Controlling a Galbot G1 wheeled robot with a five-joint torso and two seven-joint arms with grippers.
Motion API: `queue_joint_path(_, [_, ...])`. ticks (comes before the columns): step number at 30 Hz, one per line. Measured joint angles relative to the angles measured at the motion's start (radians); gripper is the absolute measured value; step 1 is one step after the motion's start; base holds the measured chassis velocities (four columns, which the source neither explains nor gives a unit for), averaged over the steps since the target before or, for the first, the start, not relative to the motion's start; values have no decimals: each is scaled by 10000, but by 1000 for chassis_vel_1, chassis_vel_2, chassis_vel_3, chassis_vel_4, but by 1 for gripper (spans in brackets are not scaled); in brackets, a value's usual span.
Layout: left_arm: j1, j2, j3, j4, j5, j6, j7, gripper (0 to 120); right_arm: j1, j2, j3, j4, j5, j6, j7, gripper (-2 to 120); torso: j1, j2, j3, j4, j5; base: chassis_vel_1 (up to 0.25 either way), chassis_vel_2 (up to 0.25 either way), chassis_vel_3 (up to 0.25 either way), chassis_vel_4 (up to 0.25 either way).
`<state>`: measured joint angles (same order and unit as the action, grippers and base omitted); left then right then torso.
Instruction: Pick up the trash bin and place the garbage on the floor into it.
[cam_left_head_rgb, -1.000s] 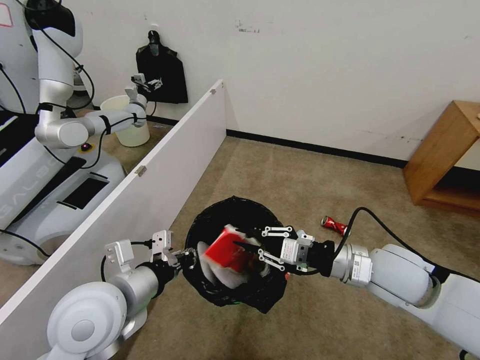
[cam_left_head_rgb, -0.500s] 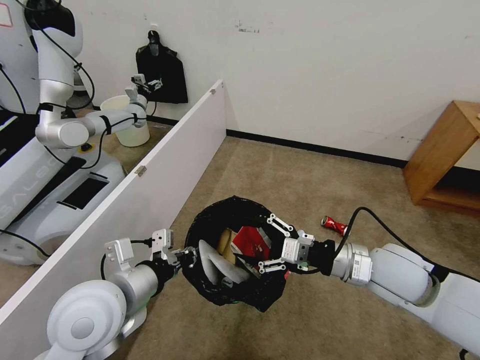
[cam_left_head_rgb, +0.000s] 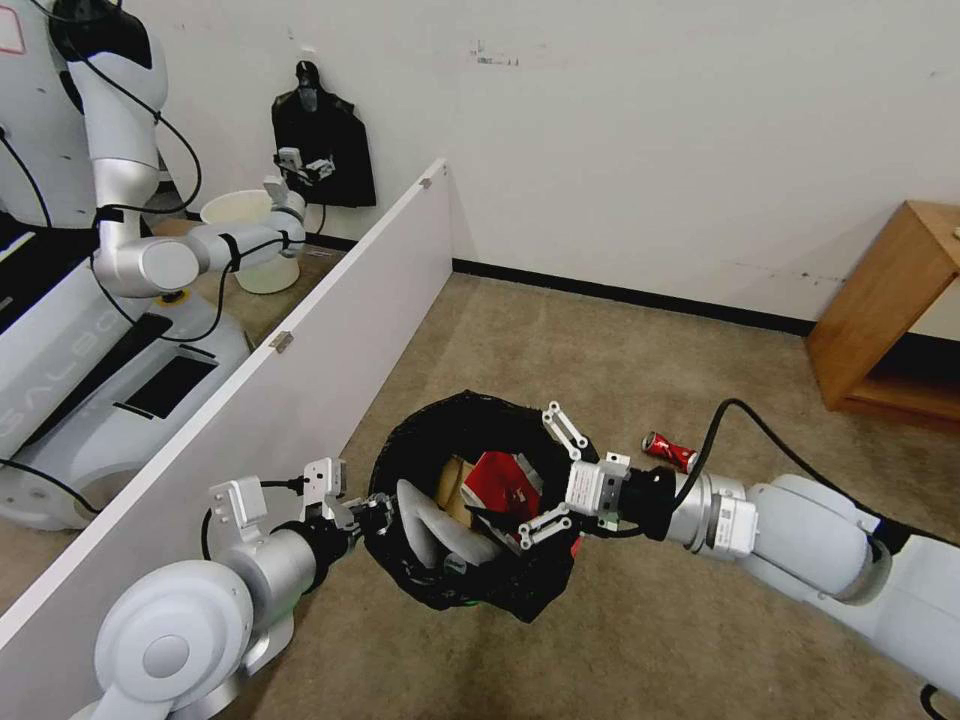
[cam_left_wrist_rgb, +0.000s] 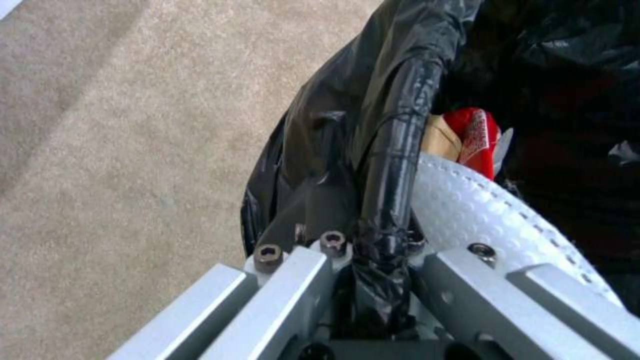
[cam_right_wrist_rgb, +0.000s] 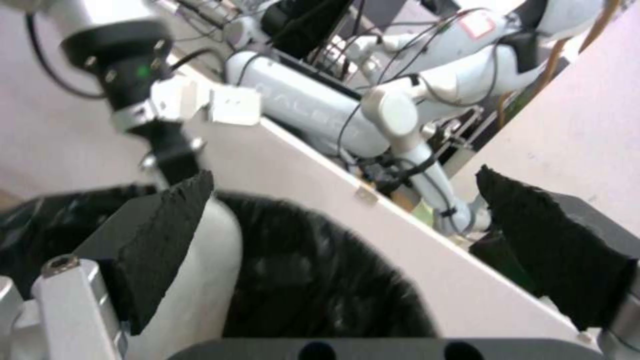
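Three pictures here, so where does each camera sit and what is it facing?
Head view: high on the robot, looking down at the carpet; both arms reach to the trash bin.
Left wrist view: on the left arm, facing the bin's bagged rim, which the left gripper clamps.
Right wrist view: on the right arm, looking between the right gripper's spread fingers across the bin.
All share the bin.

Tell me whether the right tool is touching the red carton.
Apart. In the head view the right tool hangs open above the trash bin, with the red carton lying loose inside.
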<state>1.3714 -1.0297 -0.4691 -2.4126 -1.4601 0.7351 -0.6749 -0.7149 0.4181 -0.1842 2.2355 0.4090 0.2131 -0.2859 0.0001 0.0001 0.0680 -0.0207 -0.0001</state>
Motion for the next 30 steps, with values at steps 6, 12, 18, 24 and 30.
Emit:
queue_joint_path(6, [117, -43, 0, -18, 298, 0, 151, 0, 192, -202, 210, 172, 344, -35, 182, 100, 0, 0, 0, 0, 0, 0, 0, 0, 0])
queue_joint_path(12, [235, -49, -43, -33, 965, 0, 470, 0, -593, -256, 1211, 190, 455, -82, 375, 100, 0, 0, 0, 0, 0, 0, 0, 0, 0])
queue_joint_path(18, [297, -100, -199, 68, 1706, 0, 808, 0, -1967, -188, 2763, 85, 539, -153, 506, 100, 0, 0, 0, 0, 0, 0, 0, 0, 0])
queue_joint_path(24, [419, -201, -300, 198, 2479, 2, 1197, 0, -4113, 290, 5177, -157, 427, -153, 521, 100, 0, 0, -1, 1, 0, 0, 0, 0, 0])
queue_joint_path(30, [339, -233, -354, 426, 3544, 2, 1880, 0, -6192, 1273, 7060, -492, -54, 52, 387, 100, 0, 0, 0, 1, 2, 0, 0, 0, 0])
